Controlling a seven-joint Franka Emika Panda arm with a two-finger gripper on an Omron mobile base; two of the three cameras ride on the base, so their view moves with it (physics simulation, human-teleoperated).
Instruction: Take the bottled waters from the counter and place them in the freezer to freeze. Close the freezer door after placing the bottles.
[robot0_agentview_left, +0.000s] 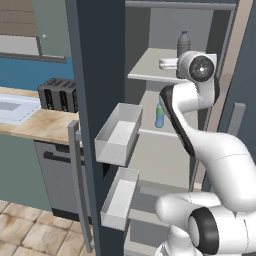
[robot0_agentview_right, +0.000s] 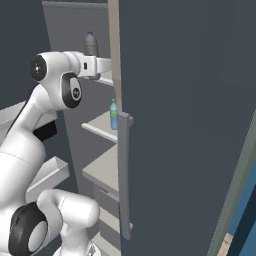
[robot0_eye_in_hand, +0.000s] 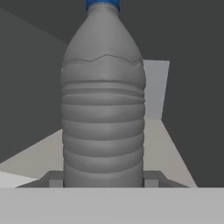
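Note:
The freezer stands open, its freezer door (robot0_agentview_left: 97, 75) swung out on the left with white inner bins (robot0_agentview_left: 120, 132). The smoky grey bottle (robot0_agentview_left: 183, 44) (robot0_agentview_right: 90, 44) stands upright on the upper shelf (robot0_agentview_left: 147, 67). My gripper (robot0_agentview_left: 167, 63) (robot0_agentview_right: 102, 67) reaches in at its base. In the hand view the grey bottle (robot0_eye_in_hand: 103, 109) is very close, with a fingertip (robot0_eye_in_hand: 54, 178) tight against each side, so my gripper (robot0_eye_in_hand: 103, 179) is shut on it. The clear blue bottle with a green cap (robot0_agentview_left: 159, 116) (robot0_agentview_right: 114, 115) stands one shelf lower.
The plain fridge door (robot0_agentview_right: 190, 125) with its grey handle (robot0_agentview_right: 124, 175) stays shut on the right. The beige counter (robot0_agentview_left: 45, 125) lies to the left with a dark toaster (robot0_agentview_left: 57, 94), a white sink (robot0_agentview_left: 12, 107) and a dishwasher front (robot0_agentview_left: 57, 175) below.

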